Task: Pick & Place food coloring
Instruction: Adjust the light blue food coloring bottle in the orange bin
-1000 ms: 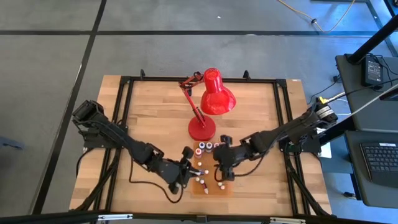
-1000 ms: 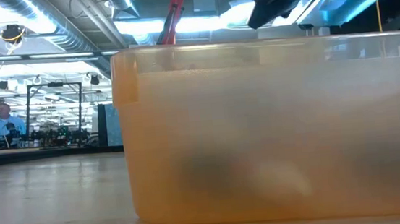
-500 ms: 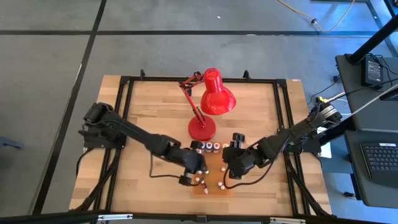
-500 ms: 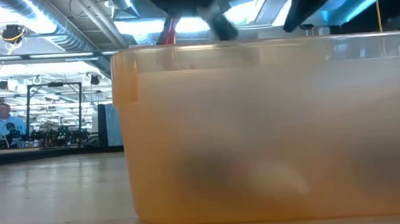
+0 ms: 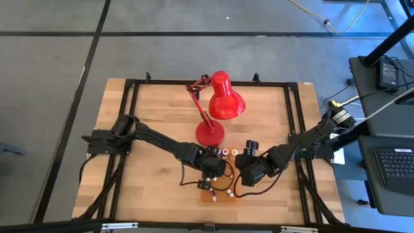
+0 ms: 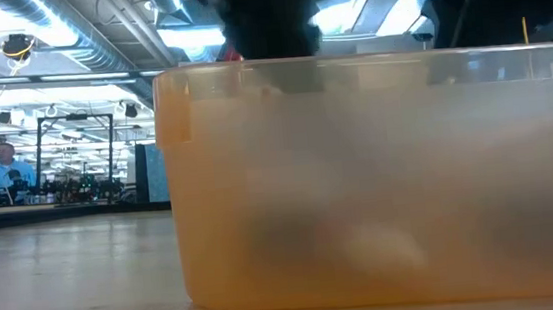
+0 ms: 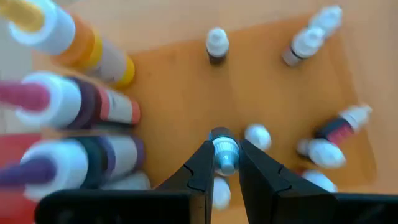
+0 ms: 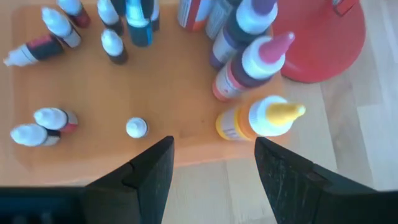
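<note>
Left gripper [image 7: 224, 163] clamped on small dropper bottle [image 7: 224, 152] at cap, over orange tray [image 7: 180, 93]. Right gripper [image 8: 211, 165] wide, empty, at tray edge. Bottle likely light, stiff, slippery; grip at cap or neck.

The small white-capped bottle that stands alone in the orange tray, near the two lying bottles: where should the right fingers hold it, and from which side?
Take the lone bottle by its white cap, probably coming straight down. It stands upright, so mainly the cap shows from above, and the tray floor is bare around it. The right gripper is open.
</note>
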